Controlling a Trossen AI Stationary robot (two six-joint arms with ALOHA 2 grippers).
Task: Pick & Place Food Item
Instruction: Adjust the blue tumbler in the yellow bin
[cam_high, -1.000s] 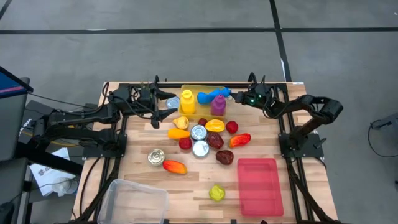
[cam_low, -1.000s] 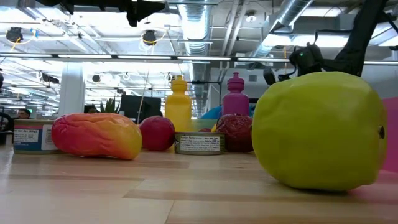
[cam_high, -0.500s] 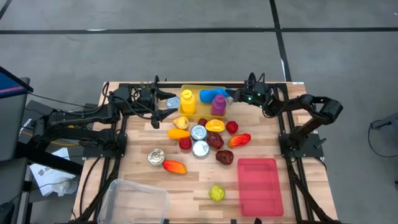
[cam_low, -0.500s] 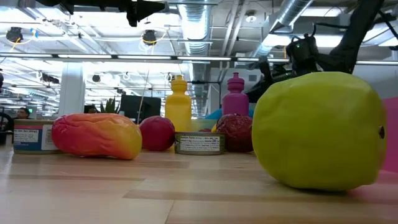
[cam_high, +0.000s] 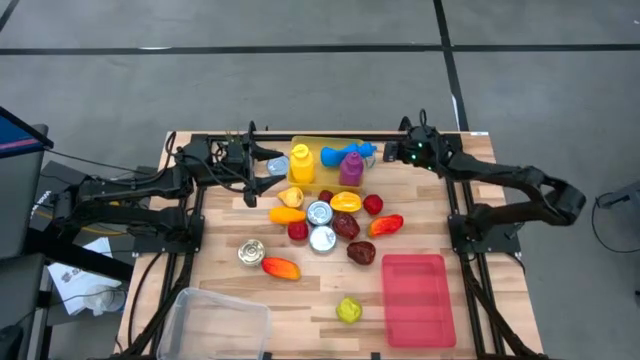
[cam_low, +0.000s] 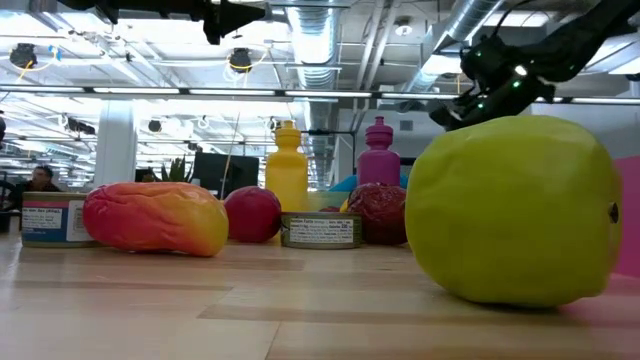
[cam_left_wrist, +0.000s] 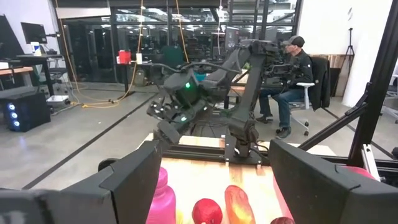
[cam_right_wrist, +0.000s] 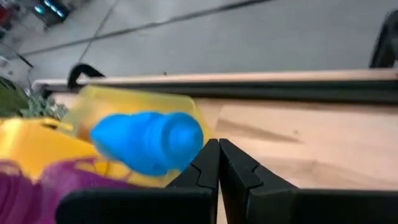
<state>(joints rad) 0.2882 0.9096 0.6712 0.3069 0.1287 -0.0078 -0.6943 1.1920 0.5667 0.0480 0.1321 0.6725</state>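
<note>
Two arms reach inward at frame top. Right gripper (cam_high: 388, 153) pressed together, empty, just beside blue bottle (cam_high: 343, 154). Left gripper (cam_high: 268, 166) spread, holding nothing, near yellow bottle (cam_high: 301, 163).

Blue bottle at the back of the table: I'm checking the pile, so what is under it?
The blue bottle lies on its side on a yellow tray, beside the pink bottle. The tray's surface under the bottles is covered.

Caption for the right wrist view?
Right gripper, fingers shut, beside the blue bottle lying at the table's far edge.
</note>
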